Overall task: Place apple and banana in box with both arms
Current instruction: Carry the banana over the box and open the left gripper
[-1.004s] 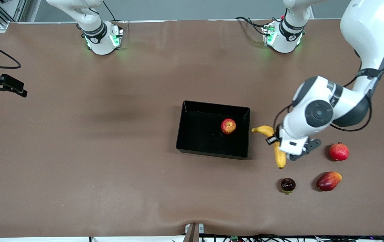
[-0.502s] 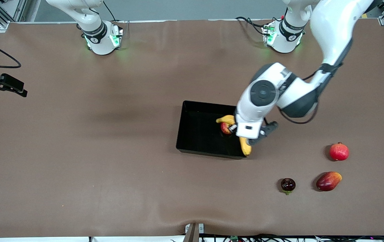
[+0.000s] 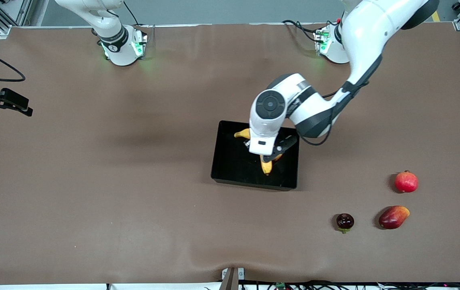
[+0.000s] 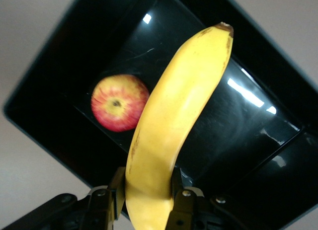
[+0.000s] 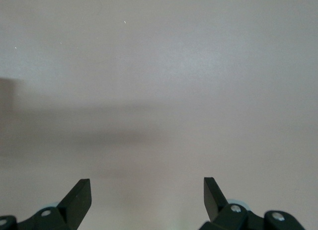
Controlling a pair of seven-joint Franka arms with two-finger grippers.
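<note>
The left end effector (image 3: 268,155) hangs over the box (image 3: 230,177), clamped on the banana (image 3: 266,167). From the front view the arm's white wrist covers most of the fruit: only one yellow tip shows above the wrist and the other end below it, and the apple is hidden under the arm. The left wrist view fills that in. There the left end effector (image 4: 145,200) has both fingers (image 4: 181,202) pressed against the banana (image 4: 174,120) near one end, the rest of the fruit curving out over the box (image 4: 49,115), and the apple (image 4: 118,102) sits on the black floor inside the box, below the banana and not touching it as far as can be seen.

The right end effector (image 5: 147,195) appears in the right wrist view and at the left edge of the front view, its two fingers spread wide with nothing between them, over bare brown desk (image 5: 159,81); that arm waits.

Only the front view shows the other fruit on the desk (image 3: 93,181), toward the left arm's end: a round red fruit (image 3: 406,181), a red-orange mango (image 3: 393,217) nearer the camera, and beside that a small dark fruit (image 3: 345,221)
</note>
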